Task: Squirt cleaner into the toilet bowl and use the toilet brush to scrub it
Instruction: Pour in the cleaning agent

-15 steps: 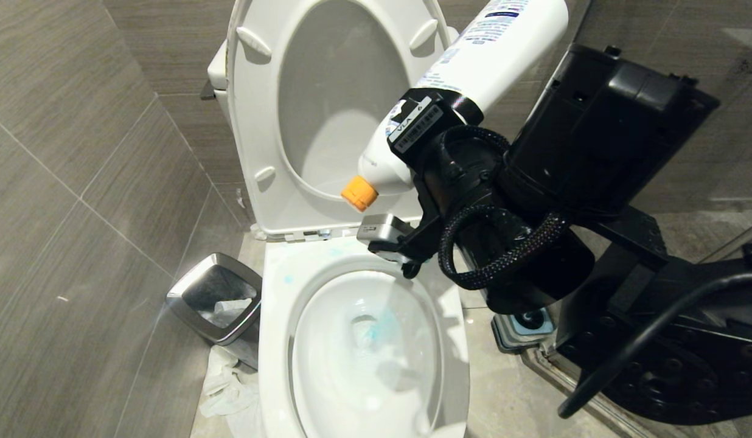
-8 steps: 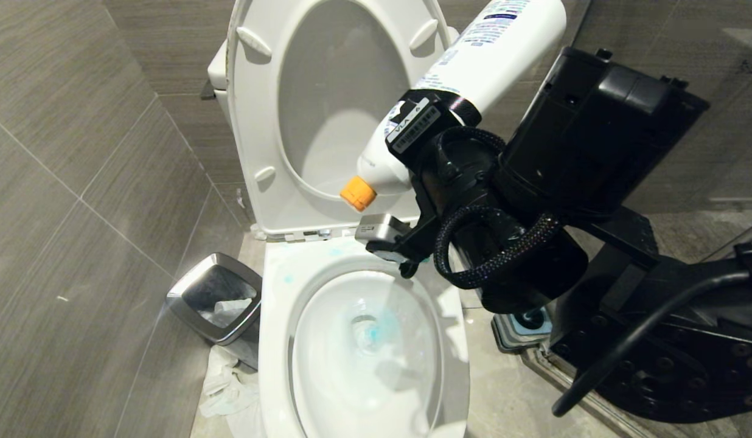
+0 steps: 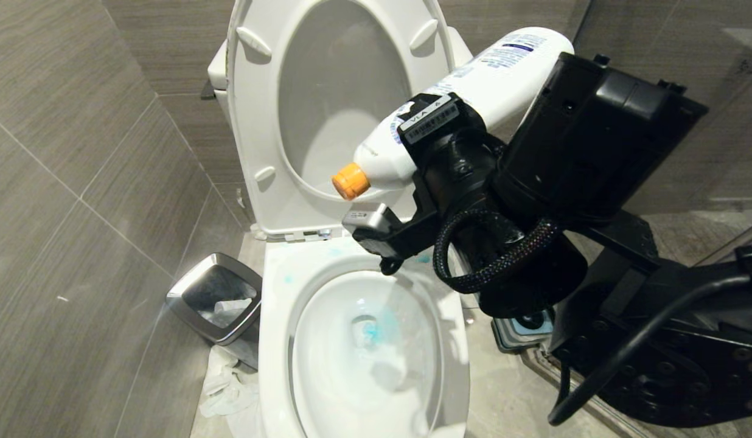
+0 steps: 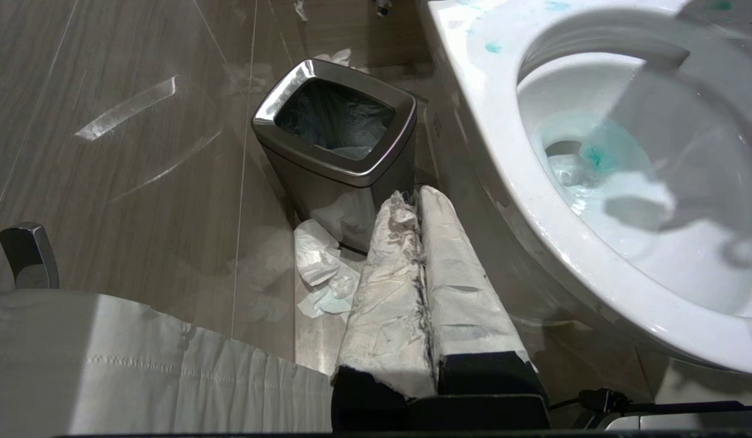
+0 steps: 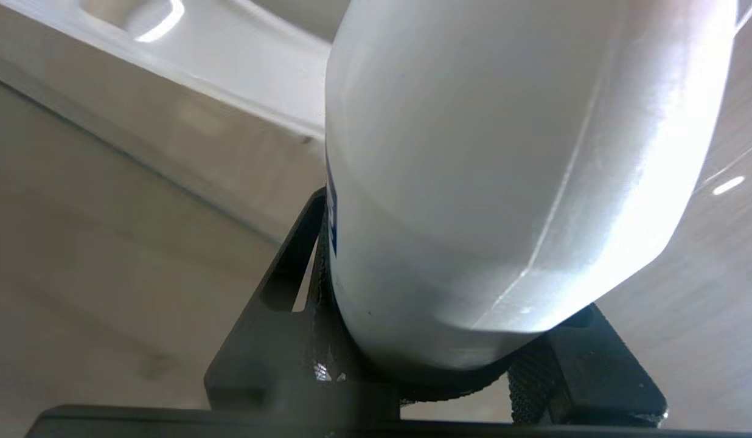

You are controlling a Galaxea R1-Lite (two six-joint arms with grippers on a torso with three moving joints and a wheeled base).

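The white toilet bowl [image 3: 272, 316] stands open, its seat and lid [image 3: 254, 121] raised. Turquoise cleaner [image 3: 379, 328] tints the water, and blue drops [image 3: 288, 278] dot the rim. My right gripper [image 3: 437, 121] is shut on a white cleaner bottle [image 3: 485, 79], held above the bowl's back rim. The bottle lies nearly level, its orange cap [image 3: 350, 180] pointing left and slightly down. The bottle [image 5: 504, 182] fills the right wrist view between the right gripper's [image 5: 437, 340] pads. My left gripper [image 4: 412, 201], wrapped in white, is shut low beside the bowl [image 4: 504, 152]. The toilet brush holder [image 3: 525, 328] peeks out behind my right arm.
A chrome-rimmed bin [image 3: 215, 298] stands on the floor left of the bowl, with crumpled tissue [image 3: 227, 389] in front of it. A tiled wall runs close along the left. My right arm fills the right side.
The right wrist has rolled, so the bottle now lies flatter: its far end came down and the orange cap rose slightly to the left. The left gripper has not moved.
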